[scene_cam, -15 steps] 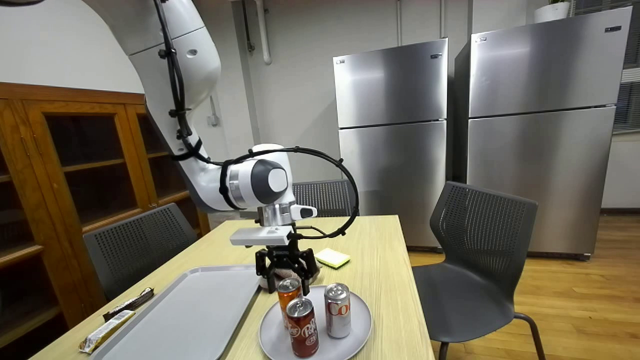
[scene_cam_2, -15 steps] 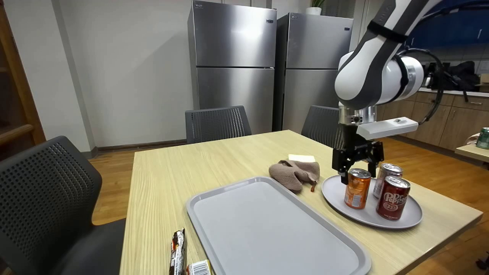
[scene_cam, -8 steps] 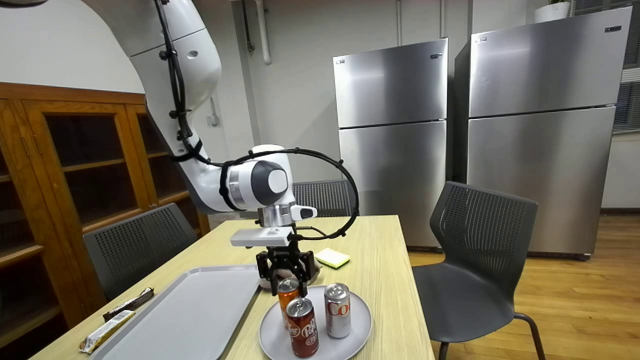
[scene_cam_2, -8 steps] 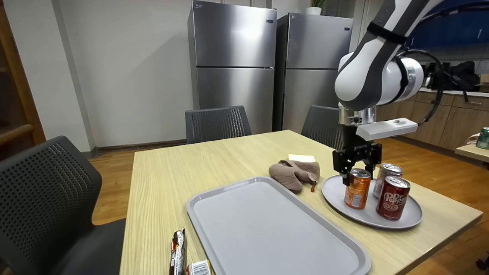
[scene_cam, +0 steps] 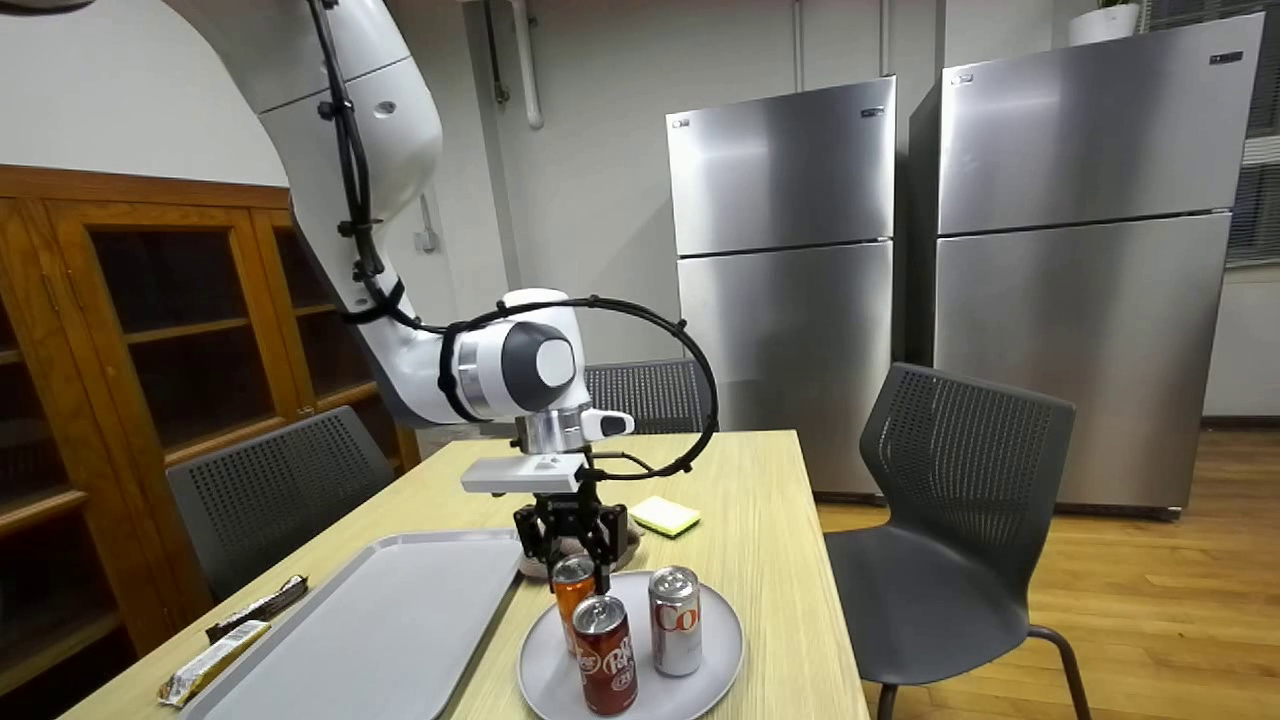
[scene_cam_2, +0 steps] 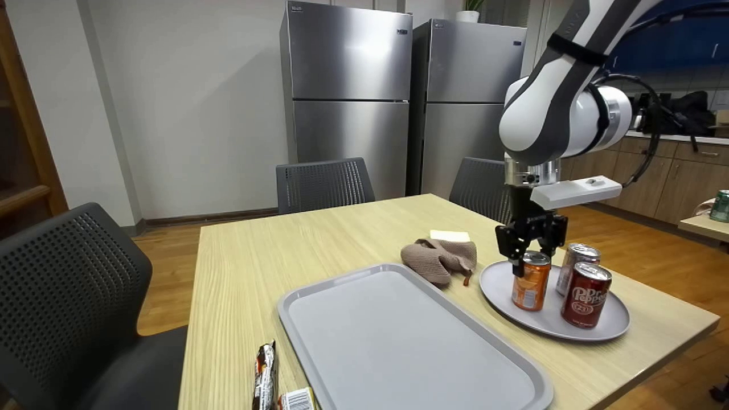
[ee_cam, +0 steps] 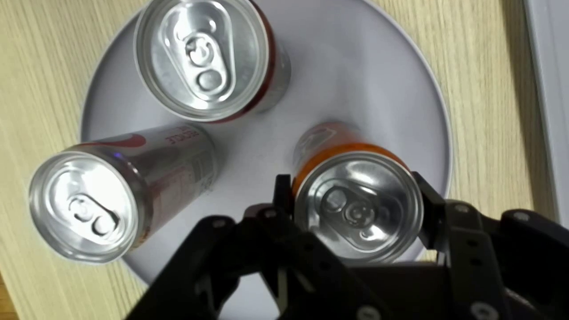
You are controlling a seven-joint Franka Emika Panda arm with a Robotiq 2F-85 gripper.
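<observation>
in an exterior view: orange can partly behind red can | cloth partly behind gripper | tray cut off in both exterior views

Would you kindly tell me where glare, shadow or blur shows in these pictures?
Wrist view: glare whitens the top of the silver can, the gripper looks dark and partly soft, a shadow lies beside the tray; in an exterior view, a highlight brightens a refrigerator; in an exterior view, a wooden cabinet looks dark behind glass.
</observation>
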